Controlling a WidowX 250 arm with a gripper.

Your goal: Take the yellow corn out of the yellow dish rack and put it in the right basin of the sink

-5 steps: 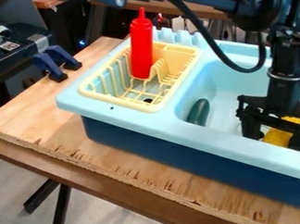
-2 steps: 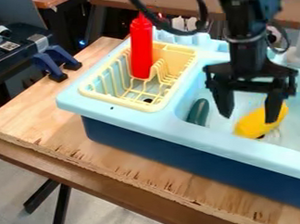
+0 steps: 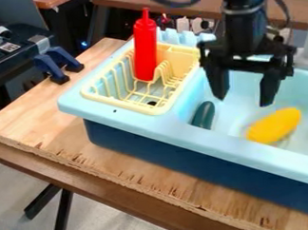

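- The yellow toy (image 3: 274,125) lies in the sink (image 3: 208,139), no longer between the jaws (image 3: 242,100)
- The jaws are wide apart and hold nothing; they have gone up and away from it
- So it looks like the toy has been let go
- The green thing (image 3: 203,116), red bottle (image 3: 145,50) and rack (image 3: 175,61) have not moved

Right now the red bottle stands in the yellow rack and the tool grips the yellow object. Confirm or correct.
The grip is wrong: in the camera view, the tool hangs open, apart from the yellow object. The red bottle does stand in the yellow rack.
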